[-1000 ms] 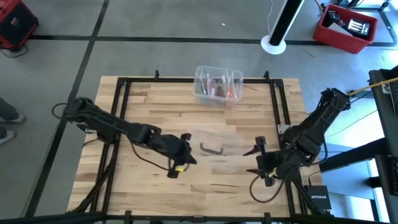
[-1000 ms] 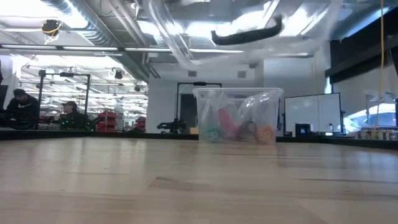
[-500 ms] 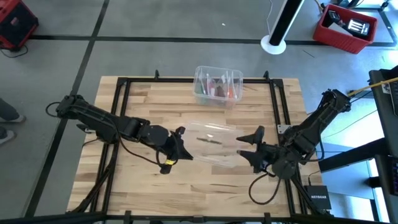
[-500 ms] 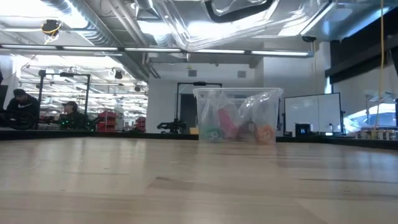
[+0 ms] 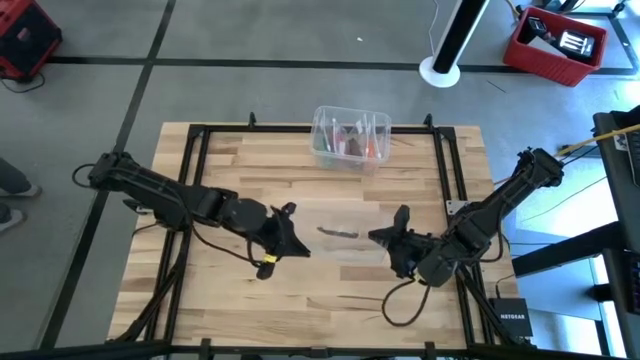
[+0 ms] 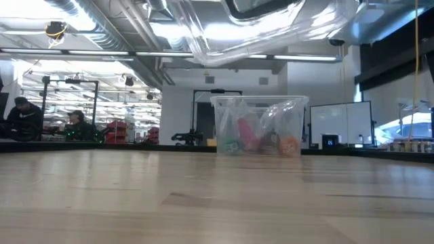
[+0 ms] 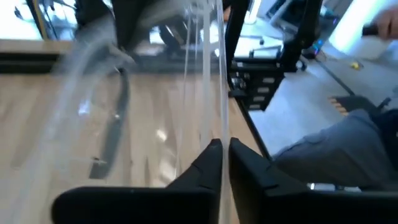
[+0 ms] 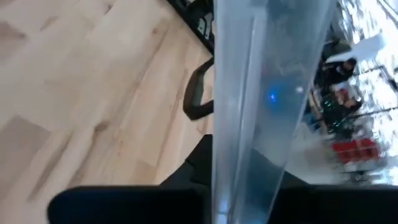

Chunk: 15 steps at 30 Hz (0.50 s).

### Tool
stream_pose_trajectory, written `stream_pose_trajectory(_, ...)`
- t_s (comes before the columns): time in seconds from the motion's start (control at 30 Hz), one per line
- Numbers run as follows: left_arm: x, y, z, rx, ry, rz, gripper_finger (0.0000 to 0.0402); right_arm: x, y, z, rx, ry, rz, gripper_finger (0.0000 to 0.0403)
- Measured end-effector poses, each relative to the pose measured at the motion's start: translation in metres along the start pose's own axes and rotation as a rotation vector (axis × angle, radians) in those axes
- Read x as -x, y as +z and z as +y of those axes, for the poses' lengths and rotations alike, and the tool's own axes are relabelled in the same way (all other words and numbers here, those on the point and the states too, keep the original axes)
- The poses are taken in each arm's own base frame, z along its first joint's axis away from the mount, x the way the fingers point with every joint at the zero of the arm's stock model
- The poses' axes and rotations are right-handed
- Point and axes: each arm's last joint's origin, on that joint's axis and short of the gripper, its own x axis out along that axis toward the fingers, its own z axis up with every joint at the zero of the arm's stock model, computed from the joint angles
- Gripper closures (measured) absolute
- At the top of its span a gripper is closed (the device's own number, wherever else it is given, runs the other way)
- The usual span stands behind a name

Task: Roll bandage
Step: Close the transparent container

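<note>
From above, the left gripper (image 5: 288,230) and the right gripper (image 5: 386,238) face each other mid-desk (image 5: 230,300), with one clear lid (image 5: 345,245) spanning the gap between them. The one clear box (image 5: 322,125) stands at the far edge. The pinkish-red piece inside it I take for the bandage (image 5: 352,146).

From desk level, the lid (image 6: 271,27) hangs high, well clear of the wood. The box (image 6: 296,108) stands behind it with the bandage (image 6: 245,139) among other coloured items I cannot count. Two people sit far off in the room.

On my left wrist camera, the gripper (image 7: 222,146) is pinched narrow on the lid's thin edge (image 7: 205,56).

On my right wrist camera, the lid (image 8: 267,74) runs straight into the gripper (image 8: 239,158). It grips the lid.

My worry is that the slick, thin lid could slip or pivot from a pinch and drop onto the desk. If the arms pull unevenly, it could flex and spring free.
</note>
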Motion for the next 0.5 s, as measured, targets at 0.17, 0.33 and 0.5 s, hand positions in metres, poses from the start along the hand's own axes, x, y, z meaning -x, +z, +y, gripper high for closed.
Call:
stream_pose_trajectory(0.17, 0.03, 0.012, 0.005, -0.001, 0.037, -0.059, 0.0332, 0.0, -0.002, 0.0, -0.108, 0.005, 0.012, 0.0371)
stream_pose_trajectory(0.33, 0.063, 0.02, 0.001, -0.064, 0.12, -0.122, 0.029, 0.001, -0.003, -0.002, -0.226, -0.052, 0.033, 0.0372)
stream_pose_trajectory(0.5, 0.066, 0.018, -0.014, -0.171, 0.221, -0.136, 0.0279, 0.002, -0.003, -0.008, -0.327, -0.18, 0.054, 0.0372)
